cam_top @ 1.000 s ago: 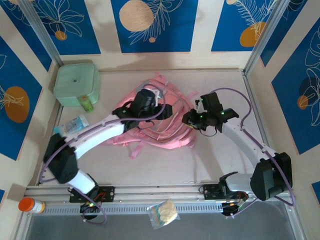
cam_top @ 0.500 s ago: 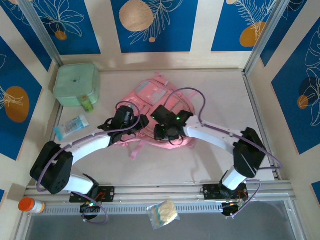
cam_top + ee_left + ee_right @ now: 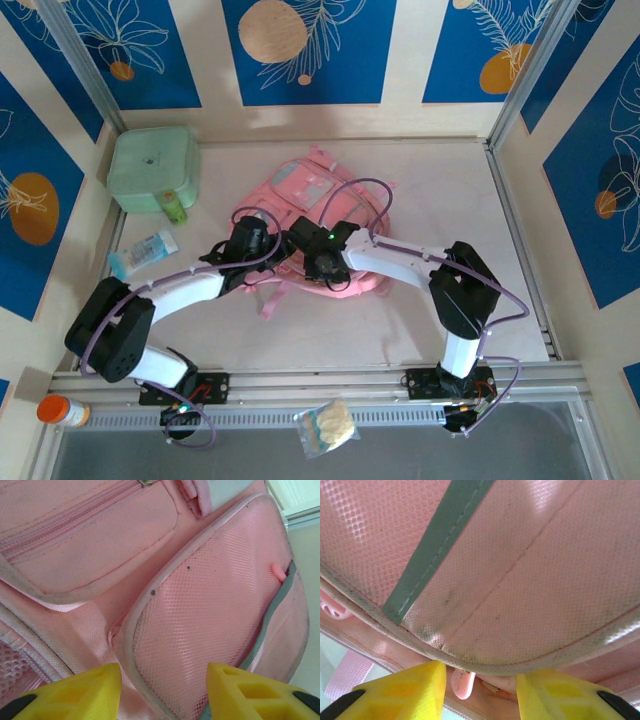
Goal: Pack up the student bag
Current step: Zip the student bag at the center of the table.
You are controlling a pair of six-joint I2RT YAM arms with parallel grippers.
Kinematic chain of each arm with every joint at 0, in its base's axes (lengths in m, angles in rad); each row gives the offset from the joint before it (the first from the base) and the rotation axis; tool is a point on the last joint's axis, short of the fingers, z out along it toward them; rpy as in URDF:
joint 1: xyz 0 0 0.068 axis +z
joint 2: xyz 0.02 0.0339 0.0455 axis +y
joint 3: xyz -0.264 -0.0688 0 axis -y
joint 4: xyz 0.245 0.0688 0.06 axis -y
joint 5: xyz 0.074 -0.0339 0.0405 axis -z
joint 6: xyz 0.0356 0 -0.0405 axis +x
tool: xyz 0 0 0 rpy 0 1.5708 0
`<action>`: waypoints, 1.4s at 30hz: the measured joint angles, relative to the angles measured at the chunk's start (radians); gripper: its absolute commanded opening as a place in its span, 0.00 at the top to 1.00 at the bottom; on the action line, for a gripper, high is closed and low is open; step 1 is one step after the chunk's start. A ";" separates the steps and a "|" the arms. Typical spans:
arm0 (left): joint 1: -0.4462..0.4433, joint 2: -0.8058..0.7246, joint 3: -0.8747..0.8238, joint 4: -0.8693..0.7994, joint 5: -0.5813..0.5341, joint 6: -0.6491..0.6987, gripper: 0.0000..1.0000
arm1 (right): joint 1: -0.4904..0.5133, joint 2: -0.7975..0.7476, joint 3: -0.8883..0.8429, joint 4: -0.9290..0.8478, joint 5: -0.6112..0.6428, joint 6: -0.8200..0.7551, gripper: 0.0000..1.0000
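Your two arms converge on the pink student bag [image 3: 305, 190], which lies flat on the middle of the surface [image 3: 330, 335], with a mint-green soft case [image 3: 152, 168] off its far-left corner. The left end effector [image 3: 162, 690] stands open over the bag's mesh pocket (yellow fingers apart, nothing pinched). The right end effector [image 3: 480, 685], also open, sits at the bag's piped edge beside a small pink tab [image 3: 462, 684].

- Top view looks down from above and behind the arms, over the whole surface [image 3: 330, 330].
- Left wrist view faces the bag [image 3: 200, 605] from very close.
- Right wrist view sits just as close at its edge.
- All three share the bag.
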 measured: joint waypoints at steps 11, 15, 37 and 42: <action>0.001 0.013 -0.008 0.037 0.012 -0.033 0.54 | -0.023 0.035 -0.019 0.063 -0.043 -0.024 0.92; -0.010 0.013 -0.044 0.075 0.011 -0.082 0.55 | -0.018 0.026 -0.030 0.077 -0.042 -0.048 0.97; -0.055 0.143 -0.057 0.261 -0.093 -0.215 1.00 | -0.128 -0.156 -0.130 0.037 0.043 -0.246 1.00; -0.030 0.113 -0.029 0.196 -0.052 -0.159 1.00 | -0.269 -0.230 -0.172 0.082 -0.043 -0.325 1.00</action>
